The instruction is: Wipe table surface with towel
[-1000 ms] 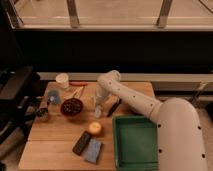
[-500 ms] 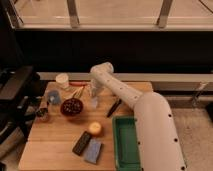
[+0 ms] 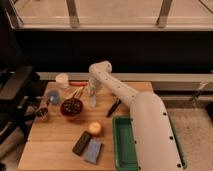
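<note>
A small blue-grey folded cloth (image 3: 93,150), which looks like the towel, lies near the front edge of the wooden table (image 3: 55,135). My white arm reaches from the lower right over the table to the back middle. My gripper (image 3: 92,99) points down at the table's back centre, just right of a dark red bowl (image 3: 71,106), far from the cloth. Nothing shows in the gripper.
A green tray (image 3: 124,150) stands at the front right, partly under my arm. A dark block (image 3: 81,142) and an orange ball (image 3: 95,128) lie by the cloth. A white cup (image 3: 62,80), a bluish cup (image 3: 54,97), a small can (image 3: 42,114) and a black utensil (image 3: 114,107) are there too.
My arm has swung left and toward the back of the table. The gripper has moved from over the middle to beside the dark red bowl. The objects have not moved.
</note>
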Controlling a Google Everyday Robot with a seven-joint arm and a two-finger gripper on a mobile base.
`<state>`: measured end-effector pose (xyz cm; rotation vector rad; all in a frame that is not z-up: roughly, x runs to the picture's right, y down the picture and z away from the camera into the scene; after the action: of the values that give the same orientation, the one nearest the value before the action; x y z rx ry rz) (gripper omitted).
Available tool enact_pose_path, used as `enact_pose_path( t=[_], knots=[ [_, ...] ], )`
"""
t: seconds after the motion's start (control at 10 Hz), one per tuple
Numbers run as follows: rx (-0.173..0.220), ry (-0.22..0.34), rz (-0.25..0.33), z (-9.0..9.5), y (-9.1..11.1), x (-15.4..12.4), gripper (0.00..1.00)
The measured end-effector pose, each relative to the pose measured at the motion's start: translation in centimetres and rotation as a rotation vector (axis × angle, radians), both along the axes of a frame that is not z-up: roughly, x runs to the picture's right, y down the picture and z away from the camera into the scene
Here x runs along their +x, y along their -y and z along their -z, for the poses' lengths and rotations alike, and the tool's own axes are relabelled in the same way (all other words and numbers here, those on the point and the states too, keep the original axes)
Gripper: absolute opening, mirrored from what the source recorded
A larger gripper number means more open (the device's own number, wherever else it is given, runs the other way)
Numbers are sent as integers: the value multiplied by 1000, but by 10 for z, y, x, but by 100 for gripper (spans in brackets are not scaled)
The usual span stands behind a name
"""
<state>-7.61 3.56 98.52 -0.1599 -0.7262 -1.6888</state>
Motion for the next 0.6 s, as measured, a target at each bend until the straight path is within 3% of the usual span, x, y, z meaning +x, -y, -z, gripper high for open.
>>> enact_pose_path(
  t=[0.3,0.6],
  knots=[
    [-24,-9,27,21,-18,-6,0],
    [-32,-111,35,23,-18,22,0]
  ],
)
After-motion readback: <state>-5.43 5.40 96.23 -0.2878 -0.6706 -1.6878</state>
